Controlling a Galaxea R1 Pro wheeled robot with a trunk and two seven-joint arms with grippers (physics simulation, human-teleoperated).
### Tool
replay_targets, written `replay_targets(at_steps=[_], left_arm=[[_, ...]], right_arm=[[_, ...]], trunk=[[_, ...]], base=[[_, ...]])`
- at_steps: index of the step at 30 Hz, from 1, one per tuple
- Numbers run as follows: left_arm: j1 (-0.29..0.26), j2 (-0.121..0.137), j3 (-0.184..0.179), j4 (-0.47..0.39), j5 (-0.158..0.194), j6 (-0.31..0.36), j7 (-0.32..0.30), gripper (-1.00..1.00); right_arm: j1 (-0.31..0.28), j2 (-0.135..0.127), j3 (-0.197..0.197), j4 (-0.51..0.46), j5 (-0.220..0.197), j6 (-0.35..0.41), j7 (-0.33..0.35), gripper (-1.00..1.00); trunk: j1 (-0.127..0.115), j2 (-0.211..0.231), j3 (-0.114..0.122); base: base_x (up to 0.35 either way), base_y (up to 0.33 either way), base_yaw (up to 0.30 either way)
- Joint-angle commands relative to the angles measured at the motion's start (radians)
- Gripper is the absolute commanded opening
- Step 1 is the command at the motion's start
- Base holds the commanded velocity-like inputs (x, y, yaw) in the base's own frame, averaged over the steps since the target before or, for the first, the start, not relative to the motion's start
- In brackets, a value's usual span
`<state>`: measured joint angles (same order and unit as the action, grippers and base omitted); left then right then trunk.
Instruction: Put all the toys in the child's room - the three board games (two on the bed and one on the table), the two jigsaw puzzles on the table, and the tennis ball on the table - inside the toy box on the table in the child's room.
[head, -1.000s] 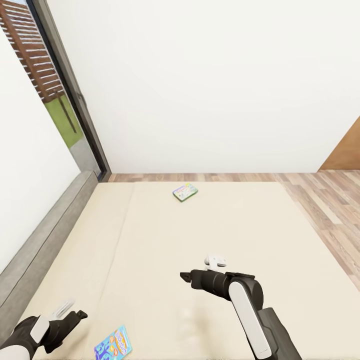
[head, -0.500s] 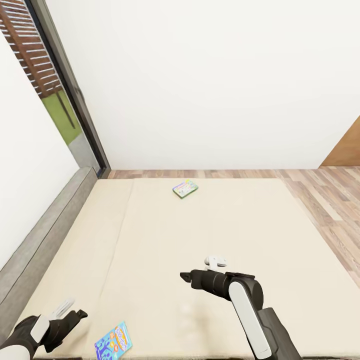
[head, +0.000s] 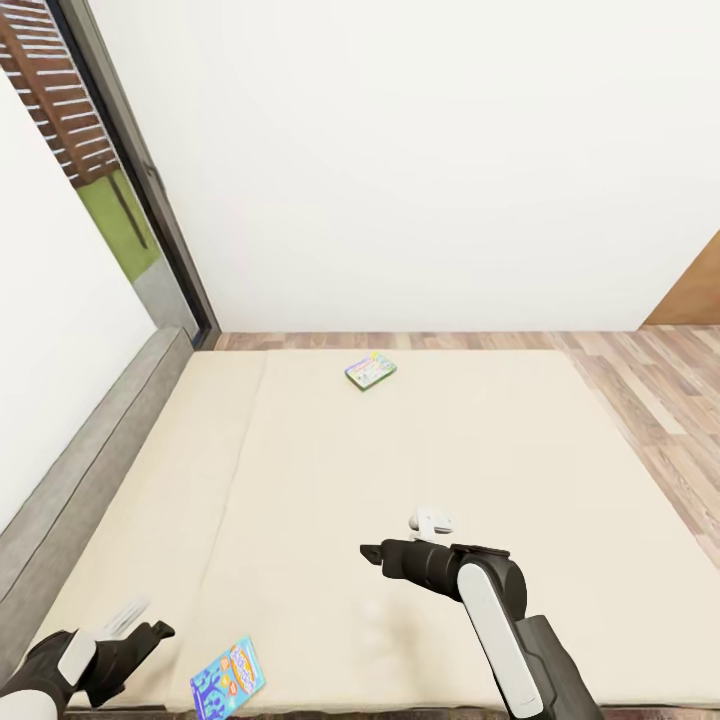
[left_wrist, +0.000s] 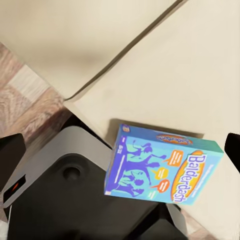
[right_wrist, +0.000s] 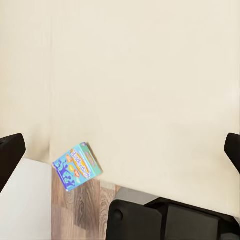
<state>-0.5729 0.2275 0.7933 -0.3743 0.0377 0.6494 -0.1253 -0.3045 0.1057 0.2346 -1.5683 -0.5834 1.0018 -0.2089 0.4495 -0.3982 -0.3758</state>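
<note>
Head high over the bed (head: 400, 470); wrists nearer (shared blue board game (left_wrist: 162, 170)).

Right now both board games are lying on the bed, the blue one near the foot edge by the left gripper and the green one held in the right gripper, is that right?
Not quite. The green board game is not held; the head view shows it lying far up the bed, well beyond the right gripper, which is open and empty. The blue board game does lie near the foot edge beside the left gripper.

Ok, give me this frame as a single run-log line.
blue board game flat at near bed edge | green board game far side | left claw beside blue one, empty | right claw over mattress, empty
</note>
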Motion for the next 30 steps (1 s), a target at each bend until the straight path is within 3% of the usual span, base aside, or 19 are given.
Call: replay_targets(at_steps=[1,9,16,20,23,26,29,30], left_arm=[[-0.001,0.001,0.005,-0.001,0.004,0.015,-0.002,1.0],[-0.001,0.008,0.007,-0.003,0.005,0.096,-0.009,1.0],[-0.001,0.011,0.005,-0.022,0.005,0.11,-0.018,1.0],[-0.001,0.013,0.0,-0.062,0.003,0.141,-0.079,1.0],[-0.001,0.028,-0.011,-0.104,-0.002,0.176,-0.155,1.0],[0.0,0.049,-0.04,-0.127,-0.005,0.188,-0.207,1.0],[0.001,0.077,-0.126,-0.138,-0.006,0.19,-0.246,1.0],[0.001,0.084,-0.179,-0.141,-0.006,0.188,-0.253,1.0]], right_arm=[[-0.001,0.0,0.0,-0.001,-0.01,0.003,-0.01,1.0],[-0.001,0.0,0.0,-0.001,-0.01,0.003,-0.01,1.0],[-0.001,0.0,-0.001,-0.001,-0.01,0.003,-0.01,1.0],[-0.001,0.0,-0.01,-0.001,-0.01,0.003,-0.01,1.0],[-0.001,-0.001,-0.012,-0.001,-0.01,0.002,-0.01,1.0],[-0.001,-0.001,-0.013,-0.001,-0.01,0.002,-0.01,1.0],[-0.001,-0.001,-0.013,-0.001,-0.01,0.002,-0.01,1.0],[-0.001,-0.001,-0.014,-0.001,-0.01,0.002,-0.01,1.0]], trunk=[[0.0,-0.002,-0.003],[0.0,-0.002,-0.016],[0.0,-0.002,-0.028],[0.0,-0.002,-0.034],[0.0,-0.002,-0.036],[0.0,-0.002,-0.037],[0.0,-0.002,-0.038],[0.0,-0.002,-0.038]], base=[[0.0,0.0,0.0],[0.0,0.0,0.0],[0.0,0.0,0.0],[0.0,0.0,0.0],[0.0,0.0,0.0],[0.0,0.0,0.0],[0.0,0.0,0.0],[0.0,0.0,0.0]])
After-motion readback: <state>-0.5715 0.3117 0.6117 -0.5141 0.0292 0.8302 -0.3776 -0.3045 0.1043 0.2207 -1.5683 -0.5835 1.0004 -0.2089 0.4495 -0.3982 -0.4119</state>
